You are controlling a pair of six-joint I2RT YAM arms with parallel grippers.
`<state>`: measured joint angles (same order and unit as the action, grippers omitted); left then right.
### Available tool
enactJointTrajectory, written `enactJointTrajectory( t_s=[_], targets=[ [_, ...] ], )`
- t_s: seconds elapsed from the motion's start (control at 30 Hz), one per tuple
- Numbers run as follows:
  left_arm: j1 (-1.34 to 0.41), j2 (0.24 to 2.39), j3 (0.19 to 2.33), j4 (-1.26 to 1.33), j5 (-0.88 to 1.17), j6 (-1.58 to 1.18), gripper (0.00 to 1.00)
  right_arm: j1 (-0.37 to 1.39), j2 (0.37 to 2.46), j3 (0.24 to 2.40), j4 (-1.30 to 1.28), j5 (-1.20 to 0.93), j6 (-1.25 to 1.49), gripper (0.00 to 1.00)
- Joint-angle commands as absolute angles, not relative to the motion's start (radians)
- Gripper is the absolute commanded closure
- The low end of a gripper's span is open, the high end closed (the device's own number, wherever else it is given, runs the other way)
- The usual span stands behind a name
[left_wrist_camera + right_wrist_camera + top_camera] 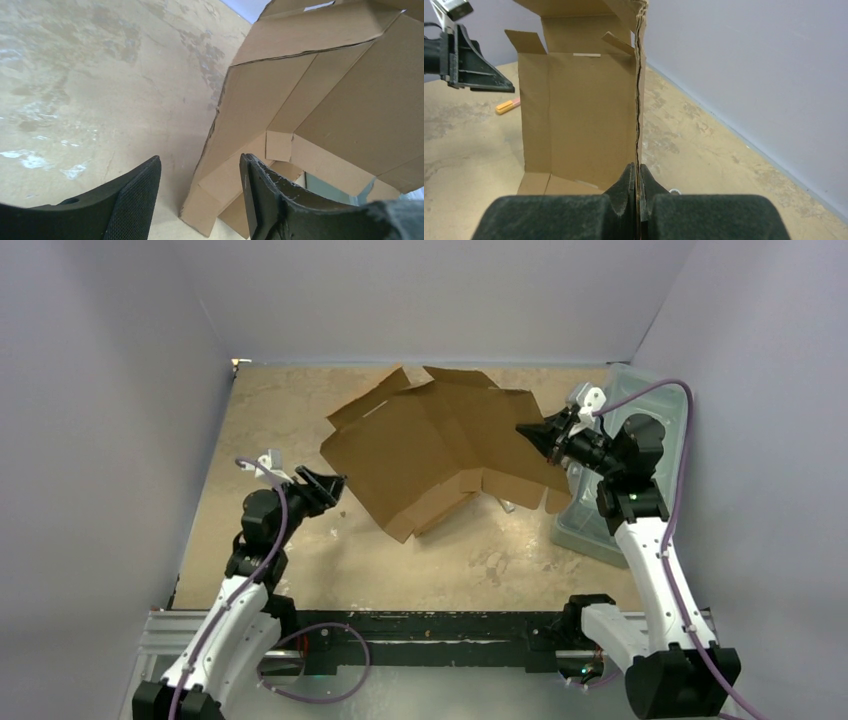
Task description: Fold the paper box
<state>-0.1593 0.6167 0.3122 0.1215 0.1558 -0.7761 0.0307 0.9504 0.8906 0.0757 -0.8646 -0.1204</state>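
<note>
Right pincer [639, 182] clamps thin edge of paper box [430, 450]; yank & you tear it; left pincer [200, 162] apart, empty; flap just ahead, may get shoved.

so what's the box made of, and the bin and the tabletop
The paper box looks like matte brown cardboard, probably corrugated: its cut edge shows layers. The bin seems to be translucent grey-green plastic; its wall looks partly see-through. The table is a tan, scuffed board with pale patches; wood or laminate, unclear.
</note>
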Motion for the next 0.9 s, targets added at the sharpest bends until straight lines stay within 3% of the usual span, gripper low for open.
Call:
enactJointTrajectory(
  t_s=[0.0,0.07,0.2,0.3,0.33,0.63,0.87],
  targets=[
    [-0.162,0.717,0.283,0.406,0.242,-0.85,0.43,0.016,0.928,0.874,0.166,-0.9,-0.092,1.0],
    [-0.163,0.76,0.287,0.439,0.237,-0.847,0.46,0.014,0.928,0.867,0.179,-0.904,-0.084,1.0],
    [-0.163,0.83,0.322,0.452,0.215,-0.809,0.68,0.012,0.925,0.852,0.201,-0.92,-0.067,1.0],
    [-0.163,0.881,0.377,0.442,0.221,-0.766,0.97,0.01,0.925,0.84,0.21,-0.923,-0.06,1.0],
    [-0.163,0.891,0.399,0.433,0.222,-0.748,1.0,0.011,0.925,0.835,0.217,-0.926,-0.054,1.0],
    [-0.163,0.842,0.546,0.363,0.194,-0.517,1.0,0.01,0.927,0.75,0.387,-0.96,0.049,1.0],
    [-0.163,0.867,0.506,0.468,0.178,-0.565,1.0,0.01,0.945,0.609,0.696,-1.003,0.206,1.0]
  ],
)
